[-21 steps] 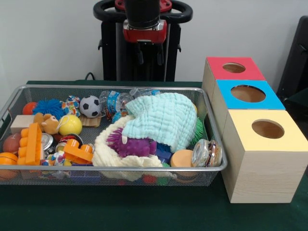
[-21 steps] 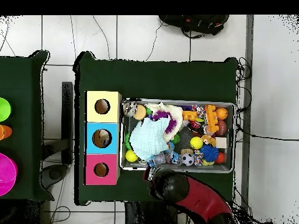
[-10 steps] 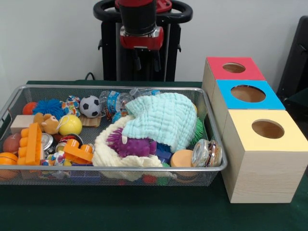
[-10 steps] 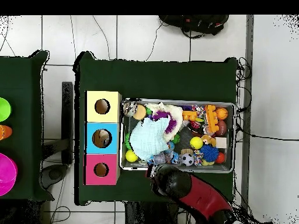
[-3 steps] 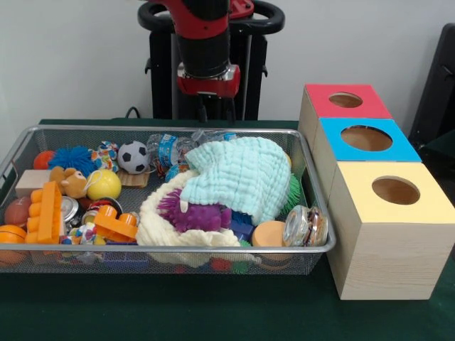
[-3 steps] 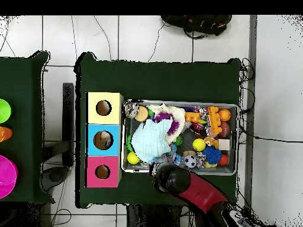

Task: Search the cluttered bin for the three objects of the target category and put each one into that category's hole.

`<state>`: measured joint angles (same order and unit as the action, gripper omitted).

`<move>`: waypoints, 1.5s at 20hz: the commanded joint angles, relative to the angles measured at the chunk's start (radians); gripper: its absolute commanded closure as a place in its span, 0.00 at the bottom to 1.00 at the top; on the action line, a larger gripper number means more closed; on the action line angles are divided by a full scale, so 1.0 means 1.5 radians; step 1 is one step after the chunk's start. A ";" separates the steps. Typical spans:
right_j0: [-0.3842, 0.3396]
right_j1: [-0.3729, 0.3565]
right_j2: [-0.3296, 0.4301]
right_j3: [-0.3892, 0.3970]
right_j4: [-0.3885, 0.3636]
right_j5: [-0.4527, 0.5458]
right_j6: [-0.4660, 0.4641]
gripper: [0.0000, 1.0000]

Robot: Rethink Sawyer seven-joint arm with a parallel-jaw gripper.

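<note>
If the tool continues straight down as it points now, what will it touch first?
Probably the plastic bottle at the bin's far edge, or the bin rim itself. The tool hangs above that edge, but depth is unclear, so this is a guess.

We take this for a robotics lab: a green-covered table (image 6: 160,80) stands on a pale tiled floor (image 6: 272,88) strewn with cables (image 6: 260,139), holding a wire bin (image 5: 170,130) of toys beside three colour-topped wooden boxes (image 5: 387,234) with holes.

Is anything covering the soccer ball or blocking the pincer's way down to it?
Nothing visible lies on the soccer ball; its top is bare. The pincer hangs by the far rim of the bin, off to one side.
</note>
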<state>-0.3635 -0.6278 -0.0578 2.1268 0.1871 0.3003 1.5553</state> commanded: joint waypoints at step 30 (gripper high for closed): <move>0.158 0.033 -0.289 -0.273 0.100 0.441 0.731 0.00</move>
<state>-0.1106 -0.5621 -0.5129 1.9174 0.4245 0.9208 2.6275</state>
